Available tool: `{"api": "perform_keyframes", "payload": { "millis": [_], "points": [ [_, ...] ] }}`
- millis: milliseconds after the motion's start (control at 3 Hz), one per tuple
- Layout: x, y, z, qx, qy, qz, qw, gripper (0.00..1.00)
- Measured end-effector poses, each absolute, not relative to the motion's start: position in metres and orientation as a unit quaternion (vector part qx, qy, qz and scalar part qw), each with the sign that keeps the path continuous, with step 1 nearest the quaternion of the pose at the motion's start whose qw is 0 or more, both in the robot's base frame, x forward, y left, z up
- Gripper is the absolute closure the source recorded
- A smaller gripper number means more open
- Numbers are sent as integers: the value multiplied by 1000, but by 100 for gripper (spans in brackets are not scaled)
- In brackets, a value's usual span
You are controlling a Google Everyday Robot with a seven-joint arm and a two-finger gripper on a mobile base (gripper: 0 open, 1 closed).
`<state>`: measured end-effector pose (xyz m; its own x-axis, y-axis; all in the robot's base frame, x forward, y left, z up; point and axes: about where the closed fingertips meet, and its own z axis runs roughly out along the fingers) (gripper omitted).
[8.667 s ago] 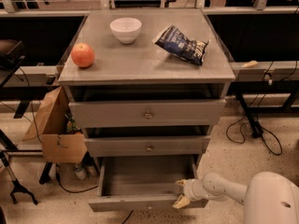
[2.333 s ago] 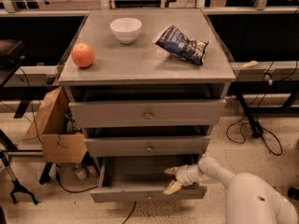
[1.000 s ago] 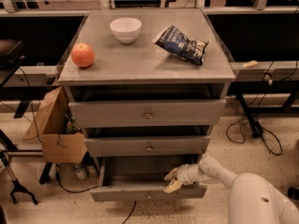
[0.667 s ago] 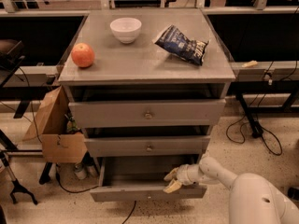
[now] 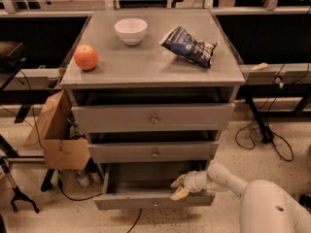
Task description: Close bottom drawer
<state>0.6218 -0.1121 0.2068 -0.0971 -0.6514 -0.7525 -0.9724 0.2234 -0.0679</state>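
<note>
One end effector point(image 5: 179, 188), fingers spread and empty, sits at the right of the long front of the bottom drawer point(image 5: 141, 201), which must slide back under the middle drawer point(image 5: 154, 152).

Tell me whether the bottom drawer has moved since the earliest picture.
Yes. The bottom drawer has slid inward, its front now nearer the middle drawer; the hand is at its front edge, right of centre.

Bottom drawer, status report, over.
Gripper open at front edge of bottom drawer, right side. Drawer partly out. Cardboard box left, outside its path.
</note>
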Motion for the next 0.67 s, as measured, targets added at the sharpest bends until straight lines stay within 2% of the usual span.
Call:
{"api": "perform_keyframes", "payload": {
  "millis": [667],
  "points": [
    [613, -116, 211, -575, 705, 237, 340, 28]
  ]
}}
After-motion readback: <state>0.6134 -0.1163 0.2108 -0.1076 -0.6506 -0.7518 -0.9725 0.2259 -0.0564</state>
